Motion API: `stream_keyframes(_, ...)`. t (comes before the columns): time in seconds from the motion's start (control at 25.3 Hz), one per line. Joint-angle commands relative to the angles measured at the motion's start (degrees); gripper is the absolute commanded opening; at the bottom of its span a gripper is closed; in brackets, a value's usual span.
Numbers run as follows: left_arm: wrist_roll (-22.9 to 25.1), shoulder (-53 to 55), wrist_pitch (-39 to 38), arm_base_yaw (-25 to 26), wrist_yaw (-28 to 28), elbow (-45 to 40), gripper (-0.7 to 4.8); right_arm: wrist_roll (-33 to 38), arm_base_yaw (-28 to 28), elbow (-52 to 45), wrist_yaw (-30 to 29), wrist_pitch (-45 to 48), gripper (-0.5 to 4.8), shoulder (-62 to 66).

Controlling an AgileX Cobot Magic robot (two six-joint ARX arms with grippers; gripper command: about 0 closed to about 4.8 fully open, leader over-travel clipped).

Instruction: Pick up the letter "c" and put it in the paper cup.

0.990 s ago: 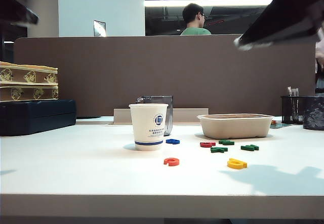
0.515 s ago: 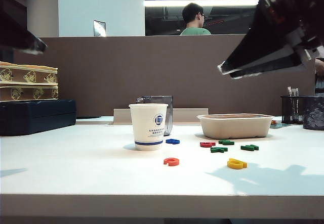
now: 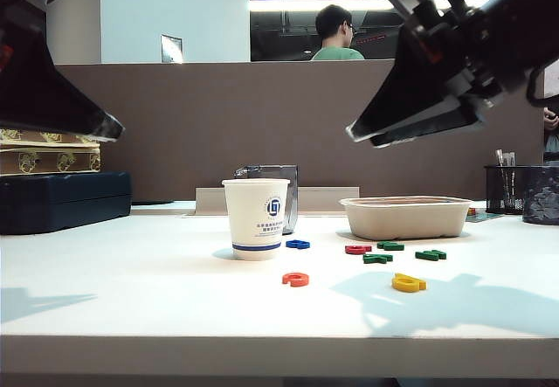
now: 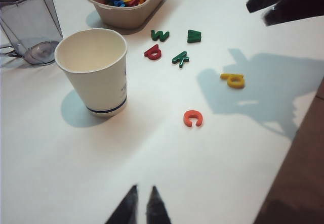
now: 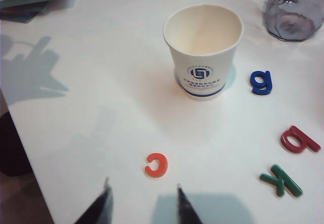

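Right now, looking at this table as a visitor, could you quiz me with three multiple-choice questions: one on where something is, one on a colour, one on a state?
1. Where is the letter "c"?
A. in the paper cup
B. on the table in front of the cup
C. in the beige tray

2. What colour is the letter beside the paper cup, the g?
A. blue
B. yellow
C. green

3. The right gripper's jaws are:
A. open and empty
B. closed on a letter
C. holding the cup

Answers: 1 B, it lies flat on the table; 2 A, plainly blue; 3 A, spread above the c.

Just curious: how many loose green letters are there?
3: green w, another green letter, green k, all near the tray; it may hide more. Left jaws, right jaws hover above.
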Motion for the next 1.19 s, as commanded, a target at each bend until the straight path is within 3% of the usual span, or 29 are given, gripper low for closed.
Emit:
stream_keyframes(0.04,3.30,1.57,1.57,-0.11,-0.76,0.15,0.30,-2.58,1.05,0.42,-1.05,0.57,1.59,2.01)
stream_keyframes(0.12,3.52,2.27,1.81,-0.11,-0.79,0.15,0.33,-3.63,2.01,0.42,-1.05,0.55,1.59,3.15)
stream_keyframes(0.24,3.50,4.15,3.74,-0.11,-0.81,0.15,1.20,-4.66,3.56,0.44,-1.03,0.61,1.59,5.16)
stream_keyframes(0.32,3.58,5.29,5.81,-0.11,-1.88,0.15,1.21,-4.98,4.70,0.48,-0.83,0.66,1.59,6.60)
stream_keyframes(0.63,18.91,5.79,6.08,-0.15,-7.04,0.17,1.22,-12.98,6.67,0.50,5.42,1.03,1.58,8.11)
stream_keyframes(1.19,14.88,8.07,7.37,-0.17,-5.64,0.22,1.31,-12.66,6.84,6.34,5.35,3.08,1.58,17.16)
